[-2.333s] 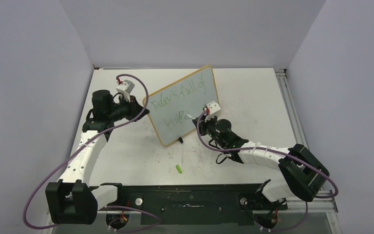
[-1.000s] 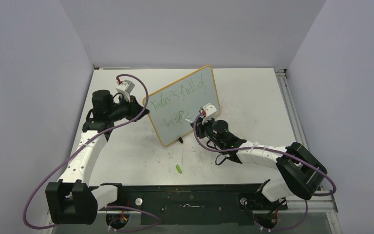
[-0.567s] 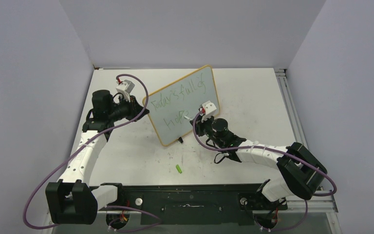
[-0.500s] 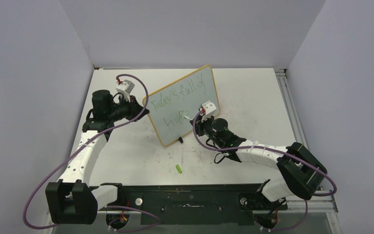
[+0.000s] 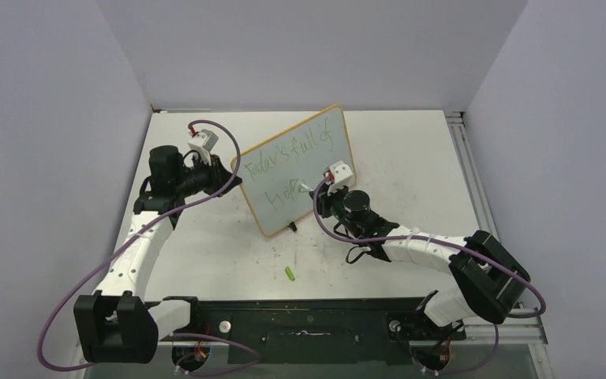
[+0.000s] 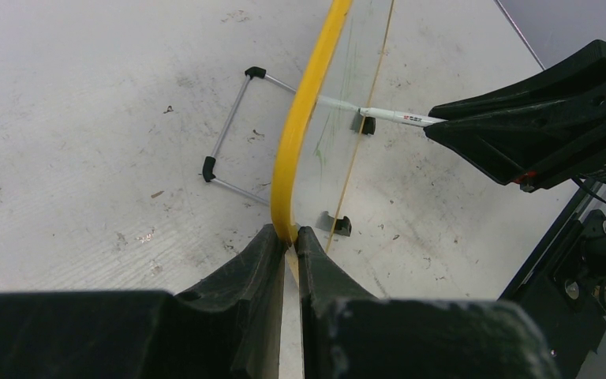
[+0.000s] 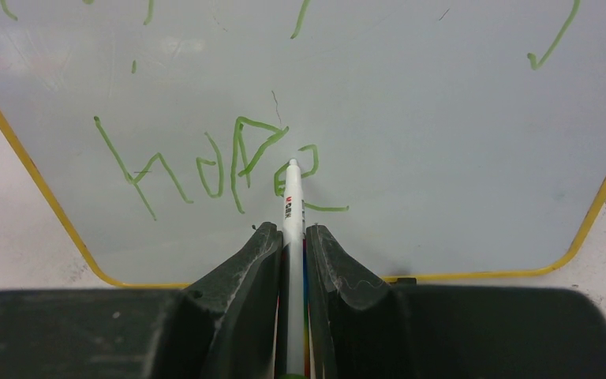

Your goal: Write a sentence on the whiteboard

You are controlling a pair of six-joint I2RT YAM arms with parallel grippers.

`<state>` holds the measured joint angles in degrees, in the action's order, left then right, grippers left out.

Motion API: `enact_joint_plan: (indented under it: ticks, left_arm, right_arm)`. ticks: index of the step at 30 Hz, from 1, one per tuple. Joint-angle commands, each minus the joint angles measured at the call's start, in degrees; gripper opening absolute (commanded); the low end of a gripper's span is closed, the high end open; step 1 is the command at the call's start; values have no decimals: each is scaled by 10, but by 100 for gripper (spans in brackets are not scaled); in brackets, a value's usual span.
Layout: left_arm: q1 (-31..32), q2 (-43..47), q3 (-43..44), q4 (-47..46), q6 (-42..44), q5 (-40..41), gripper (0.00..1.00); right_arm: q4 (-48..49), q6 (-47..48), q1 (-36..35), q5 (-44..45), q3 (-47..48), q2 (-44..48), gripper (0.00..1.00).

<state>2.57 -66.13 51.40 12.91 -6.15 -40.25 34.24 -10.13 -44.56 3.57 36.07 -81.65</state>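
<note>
Whiteboard stands tilted, its yellow edge clamped by the left gripper; right gripper pinches a marker, tip on the sentence.

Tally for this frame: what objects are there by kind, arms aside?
whiteboard: 1
marker pen: 1
small green piece on the table, possibly the pen's cap: 1
Total: 3
</note>
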Motion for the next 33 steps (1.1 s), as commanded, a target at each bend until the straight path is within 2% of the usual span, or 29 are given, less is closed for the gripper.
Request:
enact_joint_plan:
  ticks: [1,12,23,33]
  left_arm:
    - [10,-4,4,27,6,-16,0]
    - [11,-5,5,27,6,-16,0]
    - [11,-2,4,27,4,-11,0]
    - [15,-1,5,27,4,-12,0]
  right_arm:
    - [44,2,13,36,25,-3,5]
    - [49,-1,17,35,17,8,5]
    - [-3,-9,17,52,-26,87,5]
    - [14,-19,38,33,-49,73,5]
